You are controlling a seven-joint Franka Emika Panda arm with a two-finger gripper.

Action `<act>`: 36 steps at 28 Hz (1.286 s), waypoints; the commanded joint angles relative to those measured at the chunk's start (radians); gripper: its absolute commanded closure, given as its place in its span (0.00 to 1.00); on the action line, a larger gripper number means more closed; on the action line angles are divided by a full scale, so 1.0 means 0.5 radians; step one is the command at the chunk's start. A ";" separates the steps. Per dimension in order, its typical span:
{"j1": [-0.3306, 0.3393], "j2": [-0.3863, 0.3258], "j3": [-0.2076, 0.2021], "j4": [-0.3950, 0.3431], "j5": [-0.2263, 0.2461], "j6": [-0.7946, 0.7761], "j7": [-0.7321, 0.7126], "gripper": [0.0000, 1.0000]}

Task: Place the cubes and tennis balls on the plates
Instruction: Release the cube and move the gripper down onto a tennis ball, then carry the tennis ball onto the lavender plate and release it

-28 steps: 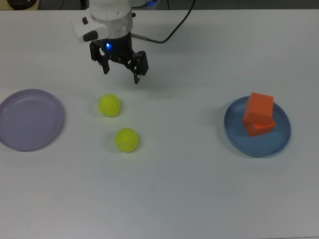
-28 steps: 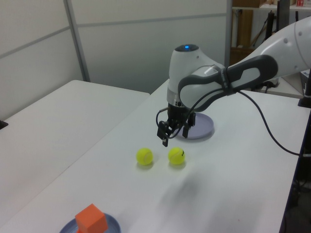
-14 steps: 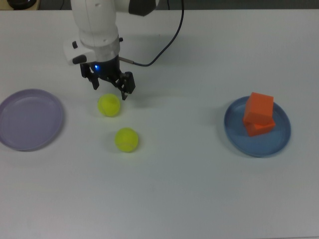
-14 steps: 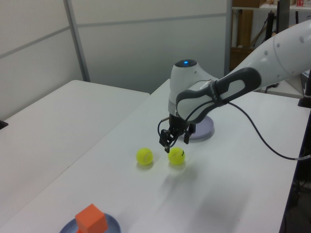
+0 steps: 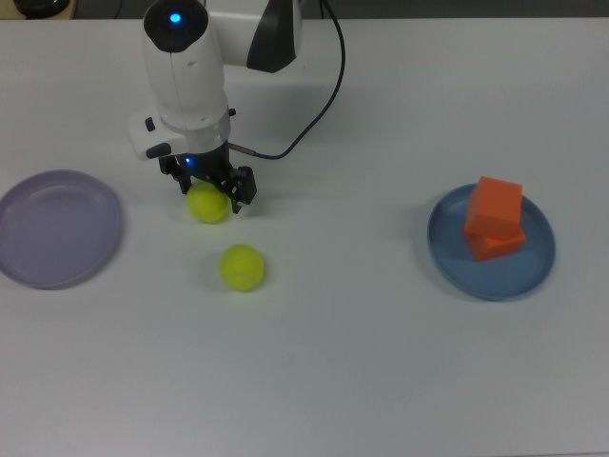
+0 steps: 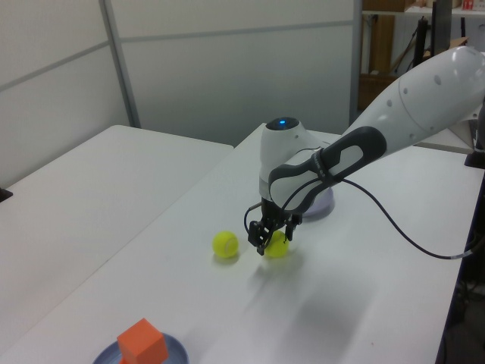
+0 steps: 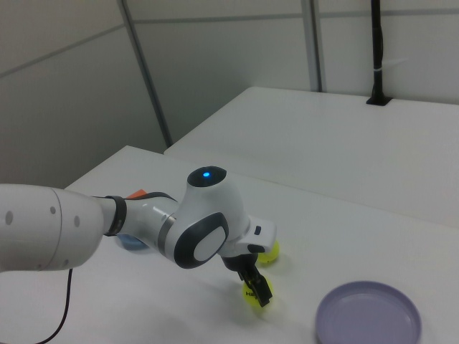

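Fuzzy yellow-green felt tennis ball (image 5: 206, 204) sits on the white table between the open black fingers of the two-finger gripper (image 5: 210, 188), apparently not yet pinched; light, springy and prone to rolling, it is best squeezed across its widest middle.

orange cubes (image 5: 494, 218), yellow-green balls (image 5: 242, 268), blue plate (image 5: 447, 249)

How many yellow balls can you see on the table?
2. One tennis ball sits between the open fingers of the gripper. The other tennis ball lies free on the white table, just below the first in the top view. Neither is on a plate yet.
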 commanded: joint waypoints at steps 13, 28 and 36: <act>-0.056 -0.009 -0.176 0.148 0.055 0.002 -0.132 1.00; -0.264 0.263 -0.486 0.510 0.393 0.008 -0.448 1.00; -0.274 0.307 -0.486 0.513 0.399 0.014 -0.454 0.84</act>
